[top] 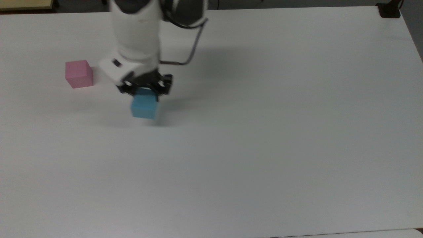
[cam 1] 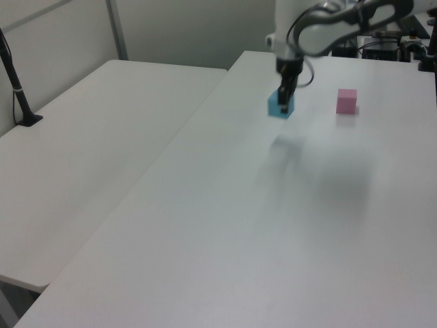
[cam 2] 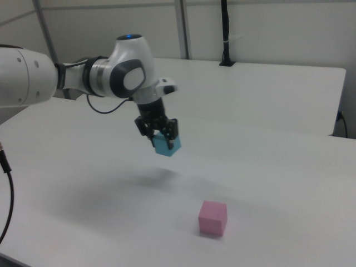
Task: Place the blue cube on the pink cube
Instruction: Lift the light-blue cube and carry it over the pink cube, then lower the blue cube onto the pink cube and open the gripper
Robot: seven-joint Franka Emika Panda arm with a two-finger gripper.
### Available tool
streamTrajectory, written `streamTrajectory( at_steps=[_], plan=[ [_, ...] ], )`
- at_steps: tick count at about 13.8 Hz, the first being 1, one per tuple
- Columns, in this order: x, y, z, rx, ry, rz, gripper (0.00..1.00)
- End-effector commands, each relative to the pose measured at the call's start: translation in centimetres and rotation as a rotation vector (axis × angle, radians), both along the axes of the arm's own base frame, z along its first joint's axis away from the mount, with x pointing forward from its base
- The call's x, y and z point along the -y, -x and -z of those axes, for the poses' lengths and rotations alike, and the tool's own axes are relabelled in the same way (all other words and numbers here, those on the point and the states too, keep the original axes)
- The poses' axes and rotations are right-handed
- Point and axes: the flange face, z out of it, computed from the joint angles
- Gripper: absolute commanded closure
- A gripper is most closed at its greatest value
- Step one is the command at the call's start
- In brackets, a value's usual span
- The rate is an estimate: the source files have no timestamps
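The gripper (cam 2: 159, 135) has its two dark fingers closed tight on the blue cube (cam 2: 167, 146), pinching it by opposite faces, and the cube hangs clear of the white table (cam 2: 267, 167), its shadow lying on the surface below it in the right view, left of centre in the frame. In the top view the gripper (top: 144, 88) sits in the upper left part of the frame with the blue cube (top: 144, 105) jutting out beneath it, slightly tilted, and the white arm (top: 135, 29) running up to the top edge. The pink cube (top: 79, 73) rests flat on the table (top: 264, 132) further toward the top view's left, near the arm's wrist but apart from the blue cube. In the left view the gripper (cam 1: 285, 91) and blue cube (cam 1: 280, 105) are near the top of the frame, right of centre, with the pink cube (cam 1: 347, 101) off to the left view's right, on its own. In the right view the pink cube (cam 2: 213, 217) stands in the lower middle of the frame, lower and to the right of the held block. A dark cable (top: 191, 43) loops out beside the wrist.
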Motion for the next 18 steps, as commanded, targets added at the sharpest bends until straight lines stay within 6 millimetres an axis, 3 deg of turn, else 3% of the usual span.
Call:
streamTrajectory(
  at_steps=[1, 3, 6, 8, 11, 15, 16, 17, 18],
  plan=[
    [9.5, 5.3, -2.8, -0.044, -0.012, -0.063, 0.68],
    [14.1, 7.7, -2.5, -0.064, -0.022, -0.098, 0.68],
    [19.5, 10.3, -0.9, -0.096, -0.037, -0.149, 0.68],
    [21.6, 11.4, 0.1, -0.101, -0.038, -0.158, 0.68],
    [23.1, 12.6, 1.1, -0.113, -0.044, -0.173, 0.63],
    [23.4, 12.3, 1.5, -0.089, -0.032, -0.178, 0.40],
    [23.5, 12.3, 1.6, -0.089, -0.032, -0.176, 0.29],
    [23.5, 12.2, 1.6, -0.088, -0.031, -0.176, 0.06],
    [23.6, 12.2, 1.6, -0.088, -0.031, -0.175, 0.00]
  ],
)
